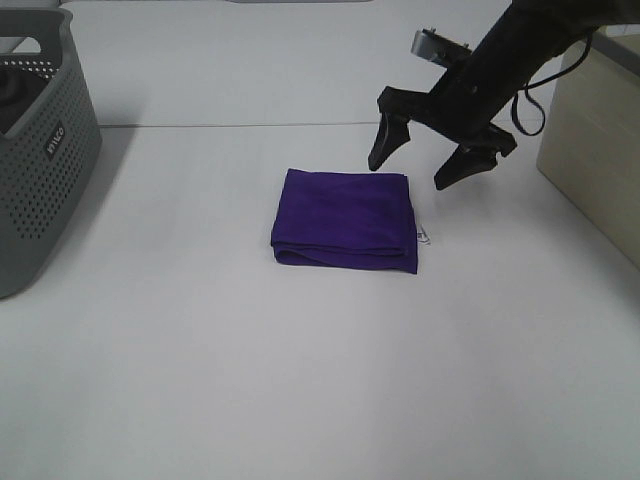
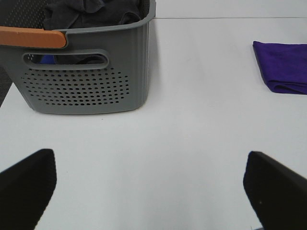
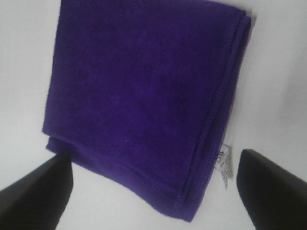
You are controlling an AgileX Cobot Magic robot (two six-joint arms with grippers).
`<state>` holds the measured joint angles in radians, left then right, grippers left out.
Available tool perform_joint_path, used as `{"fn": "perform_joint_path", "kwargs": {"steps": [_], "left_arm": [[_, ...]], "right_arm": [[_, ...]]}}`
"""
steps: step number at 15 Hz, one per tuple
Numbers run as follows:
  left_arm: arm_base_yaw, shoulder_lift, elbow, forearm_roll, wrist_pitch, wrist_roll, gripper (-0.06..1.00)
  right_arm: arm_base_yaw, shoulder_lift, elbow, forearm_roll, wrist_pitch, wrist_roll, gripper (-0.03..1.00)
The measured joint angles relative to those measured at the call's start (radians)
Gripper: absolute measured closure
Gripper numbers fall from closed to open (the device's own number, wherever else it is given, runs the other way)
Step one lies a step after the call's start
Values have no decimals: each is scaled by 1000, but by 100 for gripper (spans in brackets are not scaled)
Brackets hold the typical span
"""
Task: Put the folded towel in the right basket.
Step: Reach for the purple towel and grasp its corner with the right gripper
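Observation:
A folded purple towel (image 1: 345, 219) lies flat on the white table near the middle. It fills the right wrist view (image 3: 139, 96) and shows at the edge of the left wrist view (image 2: 283, 64). My right gripper (image 1: 420, 155) is open and empty, hanging just above the towel's far right corner without touching it. Its two black fingers (image 3: 33, 191) stand apart on either side of the towel in the wrist view. My left gripper (image 2: 153, 189) is open and empty above bare table. The right basket (image 1: 595, 150) is a beige box at the right edge.
A grey perforated basket (image 1: 45, 150) with an orange handle (image 2: 31, 37) and dark cloth inside stands at the left. A small white label (image 3: 223, 160) sticks out of the towel's edge.

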<state>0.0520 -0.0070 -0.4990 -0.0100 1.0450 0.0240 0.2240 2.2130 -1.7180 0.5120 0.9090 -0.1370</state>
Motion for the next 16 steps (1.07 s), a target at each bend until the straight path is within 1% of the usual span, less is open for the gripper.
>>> {"fn": "perform_joint_path", "kwargs": {"steps": [6, 9, 12, 14, 16], "left_arm": [[0, 0, 0, 0, 0, 0, -5], [0, 0, 0, 0, 0, 0, -5], [0, 0, 0, 0, 0, 0, -5], [0, 0, 0, 0, 0, 0, -5], [0, 0, 0, 0, 0, 0, -5]], "right_arm": [[-8, 108, -3, -2, -75, 48, 9], [-29, 127, -6, 2, -87, 72, 10], [-30, 137, -15, 11, -93, 77, 11], [-22, 148, -20, 17, -105, 79, 12], [24, 178, -35, 39, -134, 80, 15]]}}
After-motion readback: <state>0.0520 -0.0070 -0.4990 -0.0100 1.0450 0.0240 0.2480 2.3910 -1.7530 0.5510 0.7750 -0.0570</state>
